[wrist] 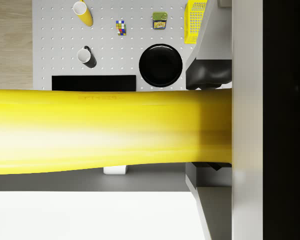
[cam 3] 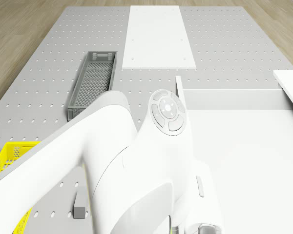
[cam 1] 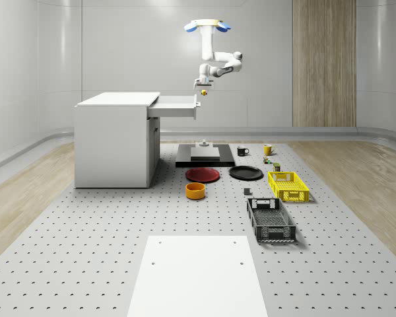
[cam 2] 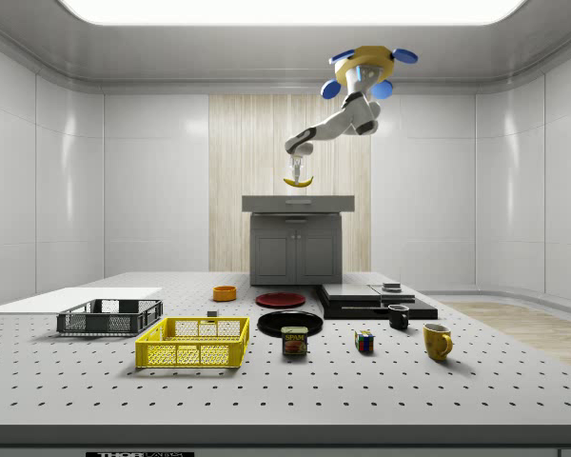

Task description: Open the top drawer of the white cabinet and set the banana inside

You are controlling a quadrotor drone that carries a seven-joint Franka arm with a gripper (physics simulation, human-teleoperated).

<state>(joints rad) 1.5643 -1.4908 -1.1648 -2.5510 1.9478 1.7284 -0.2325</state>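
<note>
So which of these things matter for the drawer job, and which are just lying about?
In play:
banana, held in the gripper
top drawer, already pulled open
white cabinet
drone, hovering beside the cabinet

Lying about:
yellow basket
grey crate
black plate
red plate
orange bowl
yellow mug

Probably a simulated robotics lab: a perforated floor [cam 1: 86, 264] like an optical breadboard, bare white walls [cam 1: 26, 66].

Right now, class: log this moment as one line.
drone: hovering beside cabinet | drawer: open | gripper: holding banana above drawer front edge | banana: not yet inside
</note>
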